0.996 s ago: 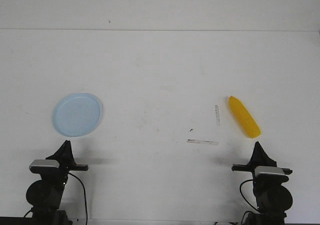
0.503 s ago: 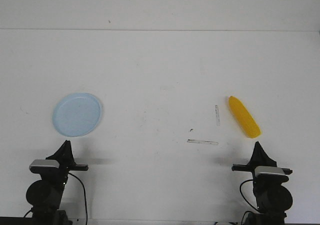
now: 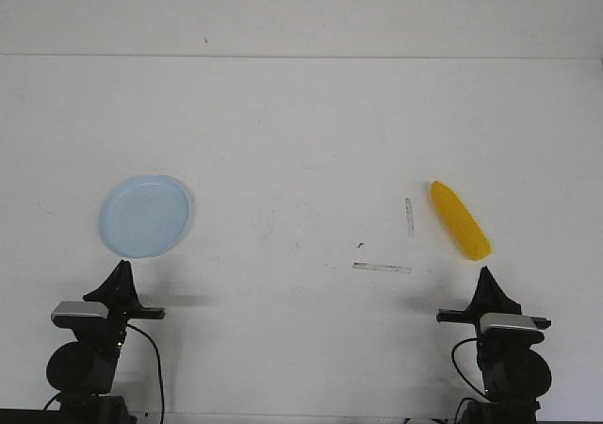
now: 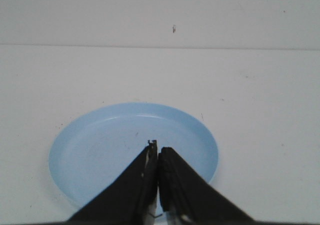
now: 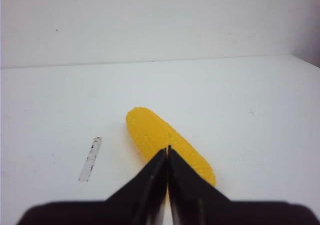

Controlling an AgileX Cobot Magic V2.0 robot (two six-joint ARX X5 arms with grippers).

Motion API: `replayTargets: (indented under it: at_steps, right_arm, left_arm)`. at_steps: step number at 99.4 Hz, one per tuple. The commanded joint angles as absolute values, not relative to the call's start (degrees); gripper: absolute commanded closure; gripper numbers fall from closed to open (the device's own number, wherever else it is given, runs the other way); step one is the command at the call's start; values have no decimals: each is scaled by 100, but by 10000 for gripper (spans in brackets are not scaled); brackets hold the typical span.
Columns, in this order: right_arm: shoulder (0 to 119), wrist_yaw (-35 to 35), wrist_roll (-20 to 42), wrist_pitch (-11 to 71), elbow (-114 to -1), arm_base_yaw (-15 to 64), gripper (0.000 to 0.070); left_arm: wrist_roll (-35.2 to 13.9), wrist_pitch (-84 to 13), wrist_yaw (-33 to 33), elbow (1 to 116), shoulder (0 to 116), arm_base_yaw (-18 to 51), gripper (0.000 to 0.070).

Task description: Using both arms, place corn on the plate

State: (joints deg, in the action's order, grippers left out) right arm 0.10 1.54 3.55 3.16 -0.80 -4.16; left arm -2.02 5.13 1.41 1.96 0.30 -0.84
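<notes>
The yellow corn (image 3: 460,220) lies flat on the white table at the right, slanting from far left to near right. It also shows in the right wrist view (image 5: 167,143). My right gripper (image 3: 486,275) is shut and empty, just short of the corn's near end; its tips show in the right wrist view (image 5: 168,149). The pale blue plate (image 3: 144,216) sits empty at the left and shows in the left wrist view (image 4: 100,145). My left gripper (image 3: 122,269) is shut and empty, just short of the plate's near rim; its tips show in the left wrist view (image 4: 159,147).
Two strips of worn tape mark the table: one (image 3: 409,217) beside the corn, also in the right wrist view (image 5: 90,159), and one (image 3: 382,268) nearer me. The table's far edge meets a white wall (image 3: 301,14).
The left arm and its camera block have shifted very slightly left. The corn, the plate and the right arm have not moved.
</notes>
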Motion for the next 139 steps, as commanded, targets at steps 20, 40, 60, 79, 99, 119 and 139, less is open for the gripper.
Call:
replayTargets:
  at_steps: [20, 40, 60, 79, 99, 119, 139]
  right_arm:
    - [5, 150, 443, 257, -73, -425, 693]
    - [5, 152, 445, 257, -73, -425, 693]
    - [8, 152, 445, 257, -73, -425, 693]
    - [5, 152, 445, 257, -73, -423, 693]
    - [8, 152, 445, 255, -73, -423, 693]
    - [8, 152, 445, 257, -73, -421, 693]
    - [8, 152, 445, 257, -73, -421, 693]
  left_arm:
    - [-287, 1520, 62, 462, 34, -91, 700]
    - [751, 958, -491, 2246, 742, -91, 690]
    - [1048, -438, -928, 4372, 2384, -161, 567]
    - [991, -1356, -965, 5666, 3640, -552, 349]
    - [467, -2272, -635, 6517, 4670, -1358, 37]
    - [191, -2447, 82, 6573, 5382, -1774, 37]
    - [-117, -2746, 655, 6573, 6447, -1940, 37]
